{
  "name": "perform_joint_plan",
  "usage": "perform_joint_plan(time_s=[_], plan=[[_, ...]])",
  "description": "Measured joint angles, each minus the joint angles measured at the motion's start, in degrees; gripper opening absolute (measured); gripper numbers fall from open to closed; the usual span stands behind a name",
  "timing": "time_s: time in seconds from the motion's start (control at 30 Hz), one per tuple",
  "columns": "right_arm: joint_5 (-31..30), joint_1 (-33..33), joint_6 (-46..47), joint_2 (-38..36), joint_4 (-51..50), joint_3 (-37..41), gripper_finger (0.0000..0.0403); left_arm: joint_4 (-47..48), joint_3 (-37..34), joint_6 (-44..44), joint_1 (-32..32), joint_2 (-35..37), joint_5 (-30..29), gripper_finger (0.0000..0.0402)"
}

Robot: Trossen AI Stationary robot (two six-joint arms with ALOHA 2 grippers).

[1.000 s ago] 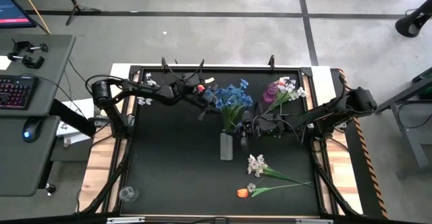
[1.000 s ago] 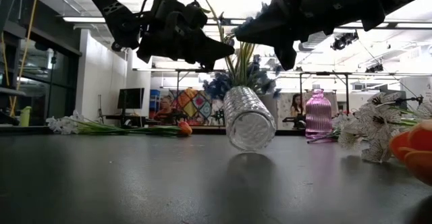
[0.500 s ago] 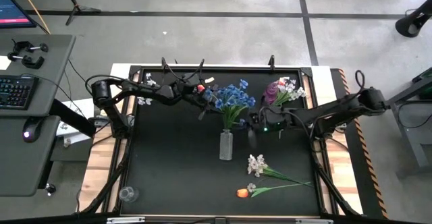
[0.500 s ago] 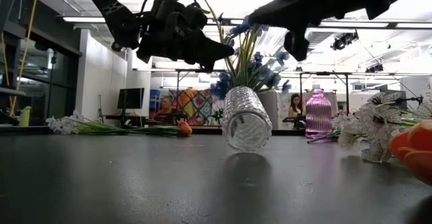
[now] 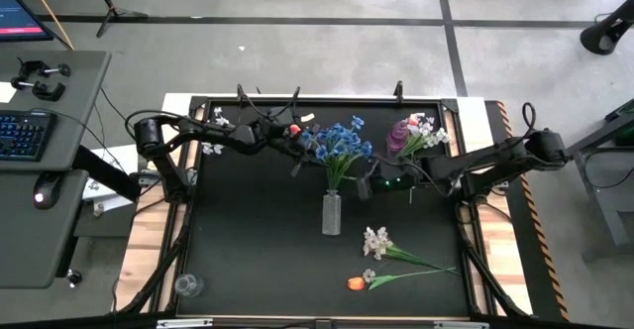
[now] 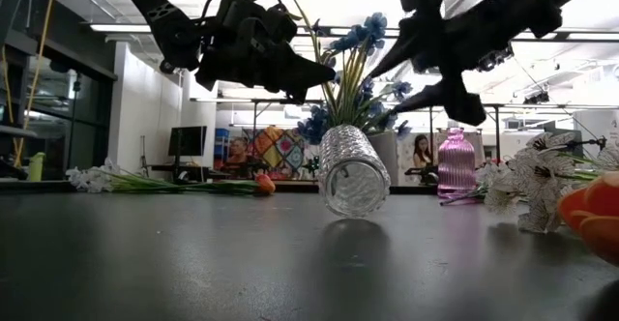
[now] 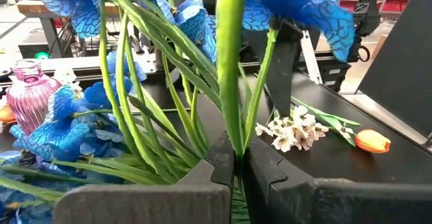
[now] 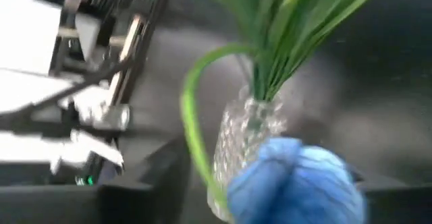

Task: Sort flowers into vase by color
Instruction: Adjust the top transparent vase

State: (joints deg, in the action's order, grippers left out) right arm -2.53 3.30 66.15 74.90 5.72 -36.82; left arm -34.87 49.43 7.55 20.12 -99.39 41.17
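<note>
Blue flowers (image 5: 339, 143) — left fingers (image 7: 237, 158) pinching stem

Bright ceiling glare, blurred right-wrist view

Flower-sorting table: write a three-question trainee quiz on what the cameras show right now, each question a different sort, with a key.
1. True or false: the clear glass vase holds orange tulips.
2. Which gripper is shut on a green stem? A) left gripper B) right gripper
3. Fill in: the loose orange tulip lies near the table's ____ edge, beside a white spray.

Key: 1 false, it holds blue flowers. 2 A; the right gripper's fingers stand open by the bouquet. 3 front.
</note>
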Motion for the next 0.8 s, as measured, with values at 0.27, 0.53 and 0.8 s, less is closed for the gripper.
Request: perform_joint_plan(time_s=[0.27, 0.53, 0.8], plan=[[8.8, -2.7, 6.1, 7.3, 6.5, 0.0, 0.0350, 0.0, 0.0, 0.0, 0.0, 0.0, -1.5, 0.0000], [7.6, -2.9, 8.6, 14.0, 13.5, 0.0, 0.0357, 0.2, 0.0, 0.0, 0.0, 0.0, -1.9, 0.0000], [7.2, -2.8, 9.8, 19.9, 17.5, -2.4, 0.0357, 0.3, 0.0, 0.0, 0.0, 0.0, -1.9, 0.0000]])
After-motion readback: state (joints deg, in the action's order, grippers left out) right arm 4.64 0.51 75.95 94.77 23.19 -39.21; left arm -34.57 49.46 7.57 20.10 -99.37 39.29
